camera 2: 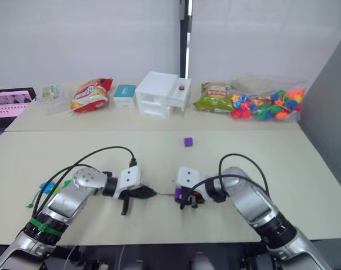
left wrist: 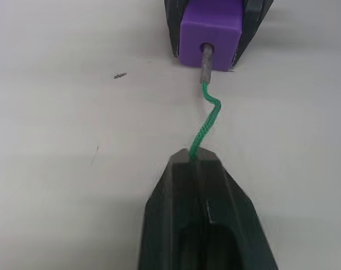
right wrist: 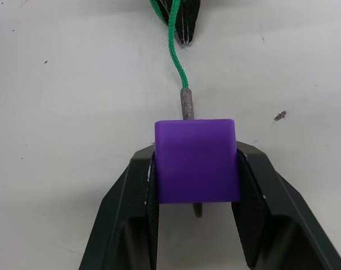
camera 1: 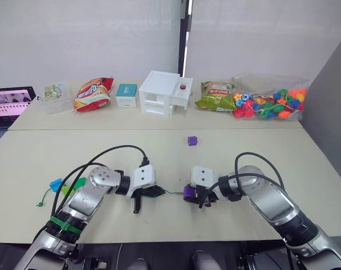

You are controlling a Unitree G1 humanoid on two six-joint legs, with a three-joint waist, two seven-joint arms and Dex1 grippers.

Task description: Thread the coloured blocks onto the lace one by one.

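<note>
1. The left pincer [left wrist: 200, 163] pinches the green lace [left wrist: 207, 121] above the desk [camera 1: 159, 163].
2. The right pincer [right wrist: 196, 169] pinches a purple block [right wrist: 196, 160]; the lace's stiff tip [left wrist: 206, 66] is inside its hole.

Block [camera 1: 190, 192] on table [camera 1: 159, 160] centre, lace [camera 1: 169, 192] left; second block [camera 1: 192, 140] behind.

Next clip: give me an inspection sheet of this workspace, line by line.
Surface: pale table, bare in the middle.
Job's things: lace tip inside purple block; spare purple block behind; blue and green blocks at left.
Clutter: bead bag, snack bags, white box, tablet.
Grippers: left gripper pinches lace; right gripper clamps block.
Cables: black cables loop over both arms.
Surroundings: white wall.
</note>
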